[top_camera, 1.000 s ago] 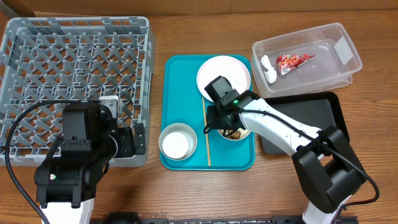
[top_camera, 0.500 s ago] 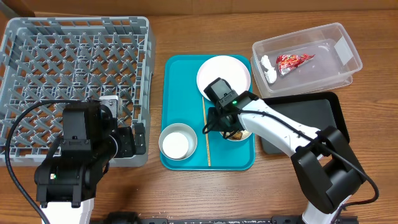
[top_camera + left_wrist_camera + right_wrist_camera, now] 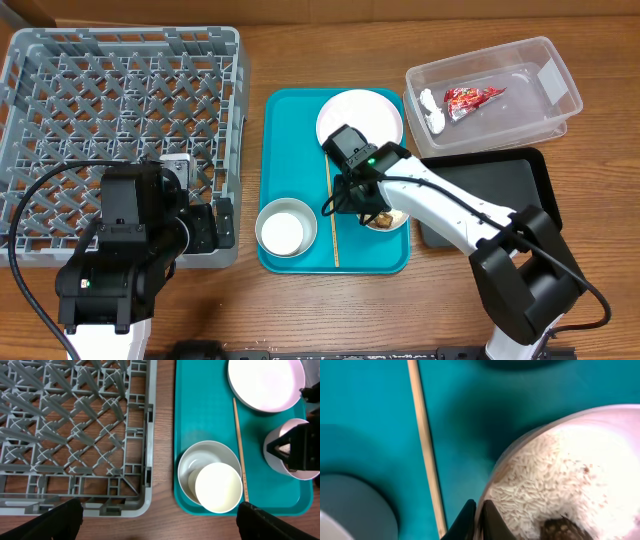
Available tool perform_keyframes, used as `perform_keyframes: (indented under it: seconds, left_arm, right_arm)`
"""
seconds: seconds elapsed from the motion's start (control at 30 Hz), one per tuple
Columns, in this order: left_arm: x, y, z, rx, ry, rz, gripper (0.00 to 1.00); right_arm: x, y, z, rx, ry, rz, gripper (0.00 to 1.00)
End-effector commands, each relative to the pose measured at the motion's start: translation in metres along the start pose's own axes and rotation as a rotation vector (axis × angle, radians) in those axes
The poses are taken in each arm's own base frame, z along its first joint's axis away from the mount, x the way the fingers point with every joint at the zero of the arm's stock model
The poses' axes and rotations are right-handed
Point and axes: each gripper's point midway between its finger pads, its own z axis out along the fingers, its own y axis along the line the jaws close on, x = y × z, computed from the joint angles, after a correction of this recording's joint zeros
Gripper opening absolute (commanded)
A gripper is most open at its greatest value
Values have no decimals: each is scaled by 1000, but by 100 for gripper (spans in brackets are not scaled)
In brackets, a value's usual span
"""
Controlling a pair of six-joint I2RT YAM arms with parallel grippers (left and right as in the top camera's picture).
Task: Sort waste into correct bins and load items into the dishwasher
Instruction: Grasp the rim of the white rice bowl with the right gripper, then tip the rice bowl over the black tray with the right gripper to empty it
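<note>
A small white bowl (image 3: 388, 217) with rice grains (image 3: 520, 485) and a brown food scrap (image 3: 561, 528) sits on the teal tray (image 3: 290, 120). My right gripper (image 3: 479, 519) is shut on the bowl's left rim, one finger inside and one outside; it also shows in the overhead view (image 3: 352, 198). The wooden stick (image 3: 333, 215) lies just left of it. The white plate (image 3: 360, 115) is behind. A small white cup (image 3: 218, 487) sits in the grey cup (image 3: 192, 462). My left gripper (image 3: 160, 525) is open and empty over the rack's near corner.
The grey dish rack (image 3: 120, 110) fills the left side. The clear tub (image 3: 520, 100) at the back right holds the red wrapper (image 3: 472, 98) and a tissue wad (image 3: 432, 110). The black tray (image 3: 500, 190) lies right of the teal tray, under my right arm.
My right gripper has closed on the bowl's rim. The left arm has not moved.
</note>
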Motion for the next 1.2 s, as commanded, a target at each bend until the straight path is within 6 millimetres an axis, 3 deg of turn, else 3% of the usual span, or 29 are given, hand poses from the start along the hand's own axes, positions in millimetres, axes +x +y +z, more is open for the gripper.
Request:
perform_keyframes:
  seconds: [0.0, 0.27, 0.5, 0.6, 0.7, 0.87, 1.17]
  left_arm:
    - [-4, -3, -4, 9, -13, -7, 100]
    - [-4, -2, -4, 5, -14, -7, 100]
    - [-5, -2, -4, 5, -15, -7, 100]
    - [-5, -2, -4, 5, -15, -7, 100]
    - [-4, -2, -4, 5, -14, -7, 100]
    - [-4, -2, -4, 5, -15, -7, 100]
    - [-4, -2, -4, 5, -15, -7, 100]
  right_arm:
    - [-12, 21, -37, -74, -45, -5, 4]
    - [-31, 17, -110, -106, -146, -2, 4]
    - [-52, -32, -151, -149, -196, 143, 4]
    - [-58, -54, -154, -203, -153, 187, 4]
    - [-59, -64, -155, -333, -92, 159, 4]
    - [-53, -90, -148, -489, -16, 190, 4]
    - [-41, -120, -135, -791, -1, 230, 4]
